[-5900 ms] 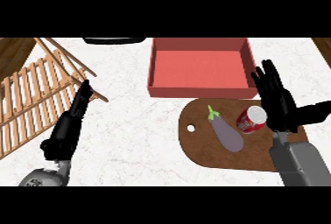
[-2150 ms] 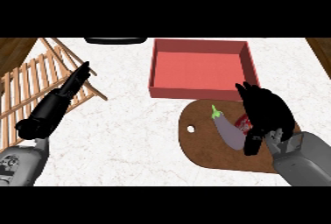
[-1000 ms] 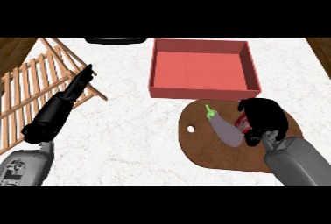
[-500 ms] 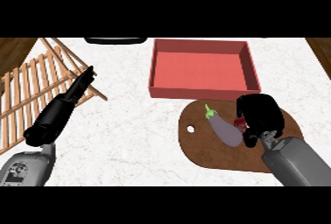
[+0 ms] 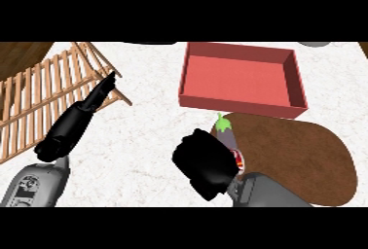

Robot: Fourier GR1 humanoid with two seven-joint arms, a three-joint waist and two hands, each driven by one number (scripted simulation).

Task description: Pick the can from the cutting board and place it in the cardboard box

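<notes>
Far left: wooden rack [image 5: 43, 104] on the desk [image 5: 144, 146], slats running diagonally. Left hand [image 5: 75, 124] lies over the rack's right edge, fingers straight and together, pointing up and right, holding nothing. Its grey forearm [image 5: 32, 182] comes in at the lower left.

Centre: right hand [image 5: 205, 163], fingers curled round the can [image 5: 238, 160]. Only a red and white sliver of the can shows at the hand's right side; the rest is hidden. Hand and can sit at the board's left edge, partly over the bare desk. Cannot tell if the can is touching the board or lifted off it. The right forearm [image 5: 269, 192] enters from the bottom edge.

Just above the hand: eggplant [image 5: 230, 138] on the board, green stem [image 5: 223, 125] toward the box, its lower part hidden behind the hand.

Upper centre-right: red box [image 5: 241, 78], open top, nothing visible inside, its near wall just beside the board's top edge.

Right: brown board [image 5: 302, 155], rounded, most of its surface bare.
</notes>
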